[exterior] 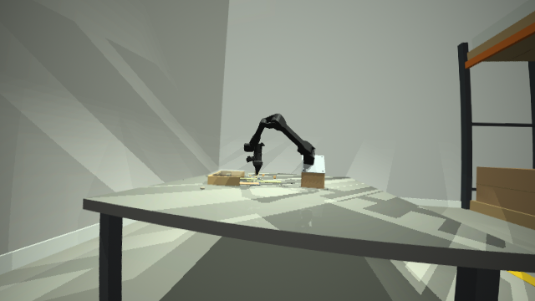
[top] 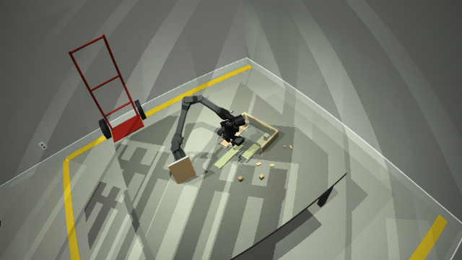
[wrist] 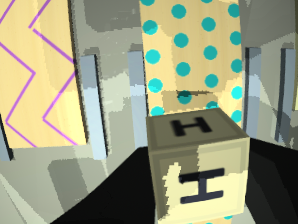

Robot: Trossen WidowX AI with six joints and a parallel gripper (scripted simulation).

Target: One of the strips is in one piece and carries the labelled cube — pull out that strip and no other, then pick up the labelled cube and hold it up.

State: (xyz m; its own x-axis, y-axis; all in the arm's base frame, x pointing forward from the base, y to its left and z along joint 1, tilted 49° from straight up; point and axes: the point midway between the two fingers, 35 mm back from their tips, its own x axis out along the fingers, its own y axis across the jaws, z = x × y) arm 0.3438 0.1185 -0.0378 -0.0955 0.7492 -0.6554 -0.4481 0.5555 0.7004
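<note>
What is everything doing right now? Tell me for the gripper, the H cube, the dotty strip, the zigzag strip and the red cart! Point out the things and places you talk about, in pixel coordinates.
Gripper (top: 231,140) (exterior: 257,174): shut on the H cube.
H cube (wrist: 200,175): held, H sides showing.
Dotty strip (wrist: 195,55): lying flat, partly hidden behind the cube.
Zigzag strip (wrist: 55,100): lying flat.
Red cart (top: 128,128): standing upright by the wall.

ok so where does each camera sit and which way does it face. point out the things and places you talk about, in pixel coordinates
Top: high above the table, looking down at a slant; shows the whole arm, its gripper (top: 231,139) (exterior: 257,173) and a red hand truck (top: 128,128).
Exterior: outside the table's near edge, roughly tabletop height, looking across it; shows the arm from the side.
Wrist: on the arm near the gripper, looking past the dark fingers at the H cube (wrist: 200,175) and dotted strip (wrist: 195,55).
Top and exterior share the arm and wooden tray (top: 268,142) (exterior: 223,181).
</note>
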